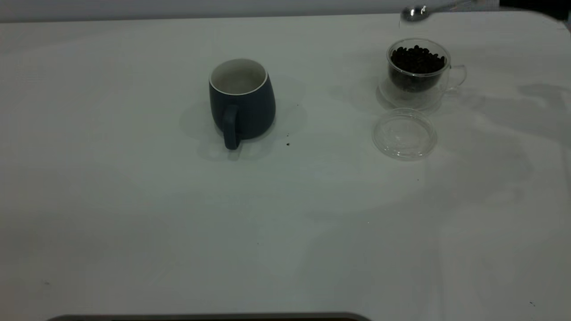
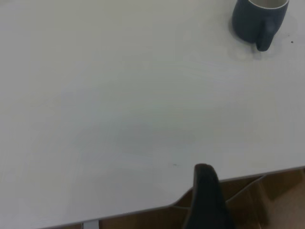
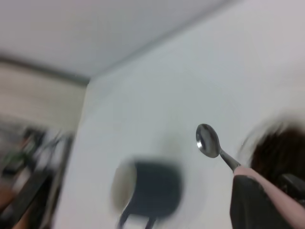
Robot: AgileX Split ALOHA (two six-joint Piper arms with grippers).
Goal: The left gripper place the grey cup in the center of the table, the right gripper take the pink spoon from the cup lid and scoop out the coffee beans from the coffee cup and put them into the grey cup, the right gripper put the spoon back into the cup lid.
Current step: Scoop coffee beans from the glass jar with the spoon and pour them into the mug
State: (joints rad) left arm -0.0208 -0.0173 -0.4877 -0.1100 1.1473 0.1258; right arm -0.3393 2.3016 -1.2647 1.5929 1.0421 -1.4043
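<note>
The grey cup stands upright near the middle of the table, handle toward the front; it also shows in the left wrist view and blurred in the right wrist view. The coffee cup full of coffee beans stands at the far right. The cup lid lies empty just in front of it. My right gripper is shut on the pink spoon by its pink handle and holds it in the air above and behind the coffee cup; the spoon's bowl looks empty. Only one finger of my left gripper shows, at the table's near edge, far from the grey cup.
A few dark specks lie to the right of the grey cup. The table's front edge runs close to my left gripper, with brown cardboard below it.
</note>
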